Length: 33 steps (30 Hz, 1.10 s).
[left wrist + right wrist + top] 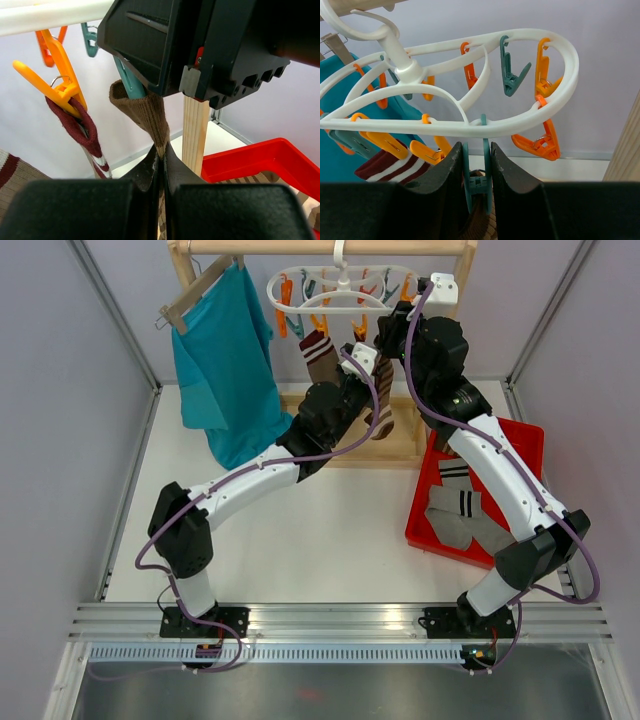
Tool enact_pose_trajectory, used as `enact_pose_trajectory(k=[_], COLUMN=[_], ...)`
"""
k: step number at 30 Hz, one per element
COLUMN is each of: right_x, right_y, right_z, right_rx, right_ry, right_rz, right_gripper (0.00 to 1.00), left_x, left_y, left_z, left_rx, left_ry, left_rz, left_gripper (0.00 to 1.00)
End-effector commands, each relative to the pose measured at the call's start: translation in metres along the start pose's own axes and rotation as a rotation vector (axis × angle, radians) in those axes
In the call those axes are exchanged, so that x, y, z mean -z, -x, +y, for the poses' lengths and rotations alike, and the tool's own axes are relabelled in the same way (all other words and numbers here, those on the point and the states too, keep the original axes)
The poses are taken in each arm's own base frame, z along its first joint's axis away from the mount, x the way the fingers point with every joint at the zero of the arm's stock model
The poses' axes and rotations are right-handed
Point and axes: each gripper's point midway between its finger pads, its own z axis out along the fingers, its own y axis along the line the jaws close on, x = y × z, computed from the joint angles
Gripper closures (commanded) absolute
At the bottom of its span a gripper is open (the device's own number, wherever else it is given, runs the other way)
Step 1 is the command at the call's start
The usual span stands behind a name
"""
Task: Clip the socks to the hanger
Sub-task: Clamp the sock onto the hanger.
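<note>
While two maroon-topped socks hang from the hanger (pixel 520 37) at 12 o'clock, your left end effector (pixel 161 155) pinches a brown sock (pixel 145 112) at the teal clip (pixel 476 185) your right end effector (pixel 477 155) squeezes; grey socks (pixel 452 520) lie at 3 o'clock.

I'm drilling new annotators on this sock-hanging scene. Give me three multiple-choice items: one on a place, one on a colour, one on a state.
1. Where do the unclipped grey socks lie? A) on the white table B) in the red bin C) over the wooden rail
2. What colour is the clip that the right claw squeezes? A) teal B) orange C) white
3. How is the left claw? A) open, empty B) open around a clip C) shut on a brown sock
Answers: 1 B, they lie inside its red walls. 2 A, the wrist view shows teal handles between the fingers. 3 C, the sock is pinched between closed fingers.
</note>
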Motion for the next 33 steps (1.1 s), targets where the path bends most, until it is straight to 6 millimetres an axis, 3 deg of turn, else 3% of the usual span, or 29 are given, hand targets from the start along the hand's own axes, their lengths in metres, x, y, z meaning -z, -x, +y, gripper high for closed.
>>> enact_pose_trajectory(k=[1,14,22,26,32,33], right_x=[0.008,0.017,0.037,0.056,0.079,0.081], right_y=[0.000,0.015,0.035,0.041,0.029,0.019], right_z=[-0.009,-0.007,-0.008,-0.023,-0.057,-0.063], right_rx=[0.011,-0.006,-0.032,-0.023,-0.002,0.002], right_ry=[-0.042,-0.034,-0.030,-0.091,-0.217,-0.236], right_rz=[0.020,0.021,0.016,0.038,0.106,0.128], right_gripper=[0.97,0.40,0.26,0.20,0.13,0.13], left_x=[-0.005,-0.006,-0.005,-0.003,0.004,0.007], left_y=[0.024,0.027,0.023,0.021,0.017,0.020], left_z=[0.007,0.011,0.013,0.019,0.037,0.043], left_rx=[-0.011,-0.005,0.000,0.011,0.033,0.037], left_ry=[0.020,0.029,0.038,0.056,0.118,0.133], left_rz=[-0.061,-0.071,-0.063,-0.064,-0.051,-0.052], left_gripper=[0.98,0.98,0.98,0.98,0.98,0.98])
